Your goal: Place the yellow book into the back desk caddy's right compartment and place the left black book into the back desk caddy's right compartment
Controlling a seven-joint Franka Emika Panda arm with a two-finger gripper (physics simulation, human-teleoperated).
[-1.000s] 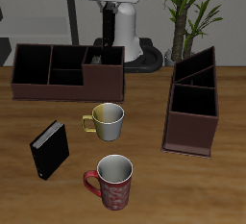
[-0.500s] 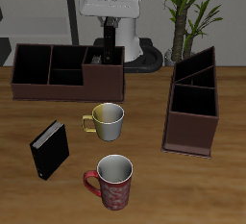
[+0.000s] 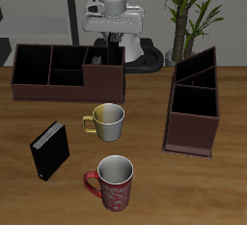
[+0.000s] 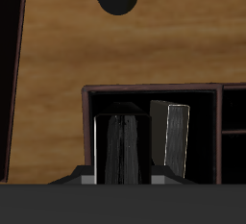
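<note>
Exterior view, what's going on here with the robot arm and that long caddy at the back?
The Franka arm's gripper hangs directly over the right compartment of the back desk caddy. In the wrist view the left black book stands upright inside that compartment, with the yellow book upright beside it. Whether the gripper is gripping the black book cannot be told. A second black book stands on the table, nearer the front edge.

Exterior cam: high, front-on, part of the surface [image 3: 145, 113] in frame. Wrist cam: close, straight down into caddy [image 4: 154, 98]. Both share caddy and mug [image 3: 108, 121].
</note>
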